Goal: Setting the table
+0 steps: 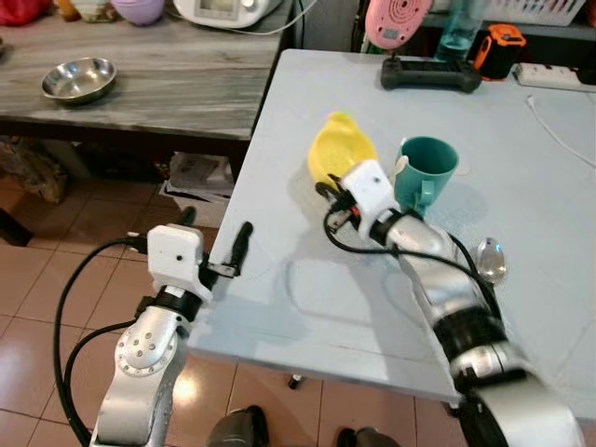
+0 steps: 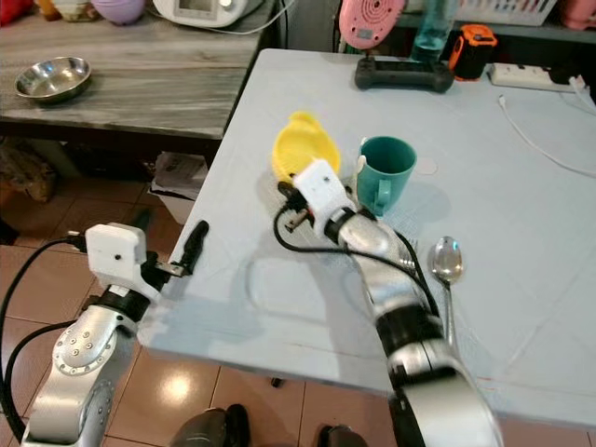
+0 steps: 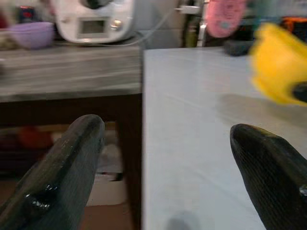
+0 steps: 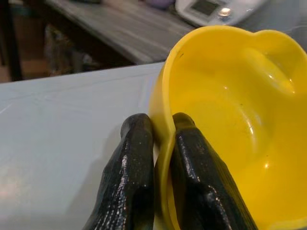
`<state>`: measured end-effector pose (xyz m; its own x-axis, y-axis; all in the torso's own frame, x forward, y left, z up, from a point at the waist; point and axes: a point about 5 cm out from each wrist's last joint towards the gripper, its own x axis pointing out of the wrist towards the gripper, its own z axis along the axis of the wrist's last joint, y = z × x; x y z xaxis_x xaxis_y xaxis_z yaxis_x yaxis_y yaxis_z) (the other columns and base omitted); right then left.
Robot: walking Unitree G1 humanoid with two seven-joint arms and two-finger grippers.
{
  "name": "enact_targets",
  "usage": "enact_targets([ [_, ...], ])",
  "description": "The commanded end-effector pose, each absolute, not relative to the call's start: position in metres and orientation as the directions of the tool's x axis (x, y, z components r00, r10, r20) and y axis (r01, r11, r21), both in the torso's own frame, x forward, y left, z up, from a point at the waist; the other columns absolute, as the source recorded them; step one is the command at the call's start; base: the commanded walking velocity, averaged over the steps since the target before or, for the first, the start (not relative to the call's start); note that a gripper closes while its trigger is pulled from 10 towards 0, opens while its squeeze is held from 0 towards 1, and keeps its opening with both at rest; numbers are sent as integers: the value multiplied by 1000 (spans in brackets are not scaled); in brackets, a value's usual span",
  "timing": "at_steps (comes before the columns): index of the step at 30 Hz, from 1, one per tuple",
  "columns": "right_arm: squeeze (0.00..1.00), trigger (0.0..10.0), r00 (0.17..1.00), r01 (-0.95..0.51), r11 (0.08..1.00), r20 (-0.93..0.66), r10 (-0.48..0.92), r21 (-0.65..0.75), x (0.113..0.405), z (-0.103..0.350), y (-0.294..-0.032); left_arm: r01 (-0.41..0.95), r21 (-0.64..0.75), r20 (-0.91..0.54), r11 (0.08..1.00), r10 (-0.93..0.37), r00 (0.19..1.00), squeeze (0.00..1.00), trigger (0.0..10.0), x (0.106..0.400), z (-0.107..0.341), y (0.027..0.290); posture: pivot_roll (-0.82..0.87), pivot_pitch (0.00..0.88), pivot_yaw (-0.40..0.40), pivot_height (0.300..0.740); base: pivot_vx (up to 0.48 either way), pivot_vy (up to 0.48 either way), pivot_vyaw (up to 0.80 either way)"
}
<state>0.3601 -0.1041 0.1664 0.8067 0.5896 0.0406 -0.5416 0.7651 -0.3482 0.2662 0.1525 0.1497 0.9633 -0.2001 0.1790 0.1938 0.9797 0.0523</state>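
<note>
Right gripper [image 4: 160, 143] clamped rim of yellow bowl [image 1: 341, 149], bowl tilted above grey surface [image 1: 307, 298], just beside green mug [image 1: 426, 170]. Left gripper [image 3: 168, 158] spread wide at surface edge, holding nothing.

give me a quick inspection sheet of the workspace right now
surface: pale grey table, bare at its near left corner.
job's things: yellow bowl tilted, its rim pinched by the right claw; teal mug upright beside it; spoon lying flat by the right arm.
clutter: black controller, pink fan, orange-black device at the far edge.
grippers: right claw shut on the bowl; left claw open, holding nothing, at the table's left edge.
cables: white cable from a power strip.
surroundings: wooden side table with a steel bowl; tiled floor.
</note>
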Motion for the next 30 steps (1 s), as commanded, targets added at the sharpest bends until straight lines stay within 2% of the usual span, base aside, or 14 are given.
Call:
enact_targets([
  [1, 0, 0, 816, -508, 787, 97, 570, -350, 352, 173, -106, 156, 54, 182, 986, -163, 970, 0, 10000, 268, 149, 156, -40, 114, 45, 740, 0, 0, 0],
  [10, 0, 0, 855, -445, 851, 151, 497, -278, 324, 169, -108, 93, 31, 181, 995, -97, 979, 0, 10000, 271, 145, 158, -61, 106, 51, 740, 0, 0, 0],
  [11, 0, 1922, 858, -441, 855, 151, 491, -273, 321, 170, -107, 92, 28, 180, 995, -96, 979, 0, 10000, 271, 144, 158, -64, 105, 53, 740, 0, 0, 0],
  [12, 0, 10000, 860, -437, 858, 155, 487, -269, 319, 171, -105, 91, 26, 177, 996, -94, 980, 0, 10000, 271, 143, 158, -65, 104, 55, 740, 0, 0, 0],
  [30, 0, 10000, 867, -452, 866, 121, 483, -215, 311, 168, -97, 52, 22, 158, 998, -55, 986, 0, 10000, 269, 140, 166, -43, 105, 45, 740, 0, 0, 0],
])
